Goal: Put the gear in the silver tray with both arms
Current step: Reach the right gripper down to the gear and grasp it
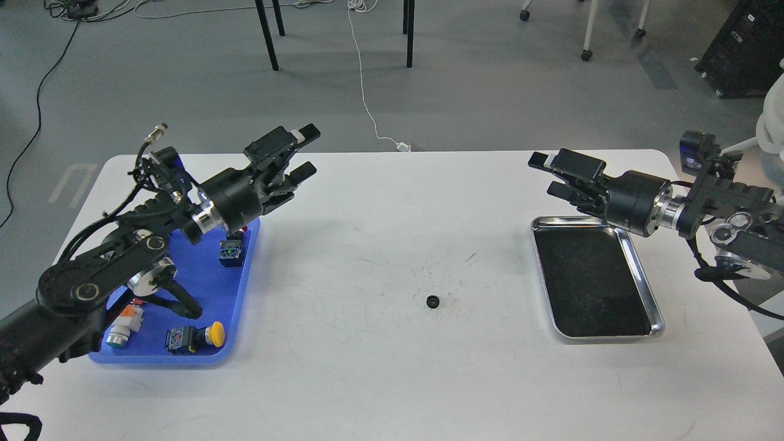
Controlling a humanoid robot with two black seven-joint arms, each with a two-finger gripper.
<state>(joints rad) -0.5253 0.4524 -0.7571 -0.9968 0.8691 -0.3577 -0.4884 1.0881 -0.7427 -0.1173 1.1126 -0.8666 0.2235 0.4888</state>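
The tiny black toothed gear (433, 301) lay between our grippers, well apart from both; our left gripper (306, 151) and right gripper (544, 174) gaped empty, the shiny rectangular silver tray (639, 269) below the right.

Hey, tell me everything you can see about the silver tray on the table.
The silver tray is a shiny, metal-looking rectangle with rounded corners, a raised polished rim and a dark reflective floor. It lies flat on the right side of the white table, its long side running away from the camera. Nothing is seen inside it. The right gripper hovers above its far left corner, jaws apart, without touching it. The gear lies well to its left on the tabletop.
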